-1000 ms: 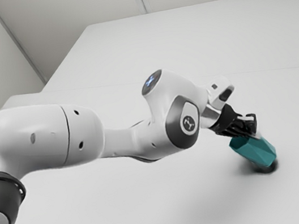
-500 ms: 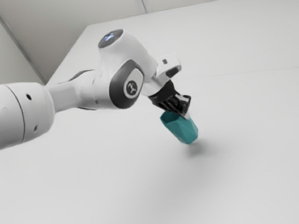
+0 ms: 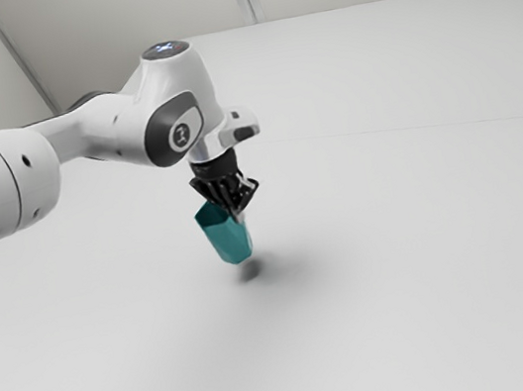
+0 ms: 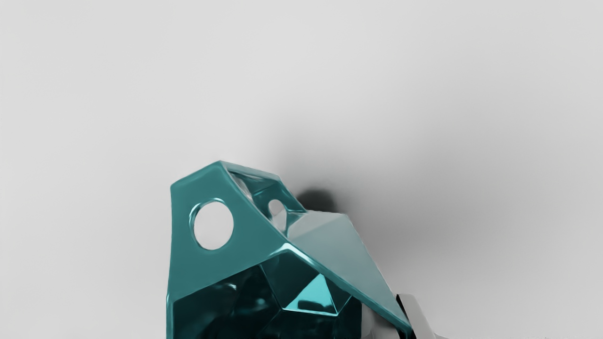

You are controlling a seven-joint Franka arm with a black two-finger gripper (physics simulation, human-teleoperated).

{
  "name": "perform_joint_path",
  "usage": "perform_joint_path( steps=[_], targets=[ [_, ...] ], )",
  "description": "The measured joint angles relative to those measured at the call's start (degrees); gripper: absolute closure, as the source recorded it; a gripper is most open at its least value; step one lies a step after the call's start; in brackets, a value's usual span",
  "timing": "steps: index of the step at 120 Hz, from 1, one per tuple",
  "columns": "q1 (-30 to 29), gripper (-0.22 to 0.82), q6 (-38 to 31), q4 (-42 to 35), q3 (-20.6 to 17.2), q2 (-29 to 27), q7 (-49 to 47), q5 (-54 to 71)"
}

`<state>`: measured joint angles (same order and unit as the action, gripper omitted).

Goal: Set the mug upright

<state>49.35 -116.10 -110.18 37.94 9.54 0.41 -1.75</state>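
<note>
Mug (image 3: 232, 241), teal, faceted, 1 piece: held in the air by the gripper (image 3: 237, 214), tilted, mouth upward and leaning to the exterior view's left, base down and leaning to the exterior view's right. Gripper, black, 1 unit: pinching the mug near its rim, the 2 fingers narrow about the wall. Hard to make out: the fingertips against the mug in the exterior view, where dark linkages cover part of the rim; in the wrist view, 1 pale finger (image 4: 417, 316) lies along the outside of the rim, cut off by the frame, and a grey shape just inside the rim is too partial to name with certainty. The mug's near portion is likewise cut off there, and its interior is dark, the base inside partly lost in shade. Also noted: 1 round hole through a broad flat face, with 1 smaller hole beyond it. Arm (image 3: 179, 94), white and grey: cut off at the exterior view's left edge. Edges and room: air lies between the mug's base and the tabletop (image 3: 402, 252), with a soft shadow (image 3: 250, 271) beneath; the pale surface spreads around on every side, its far edge well apart from the mug, 1 upright pale panel (image 3: 360, 64) behind.
</note>
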Motion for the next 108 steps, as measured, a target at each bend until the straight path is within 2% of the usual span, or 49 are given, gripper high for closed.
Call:
perform_joint_path(
  steps=[30, 108],
  targets=[
    [-0.1, 0.79, 3.1, -0.5, 1.2, 0.2, -0.9, 1.1],
    [0.0, 0.79, 5.9, -2.4, 1.1, 3.0, -2.5, 1.0]
  ],
)
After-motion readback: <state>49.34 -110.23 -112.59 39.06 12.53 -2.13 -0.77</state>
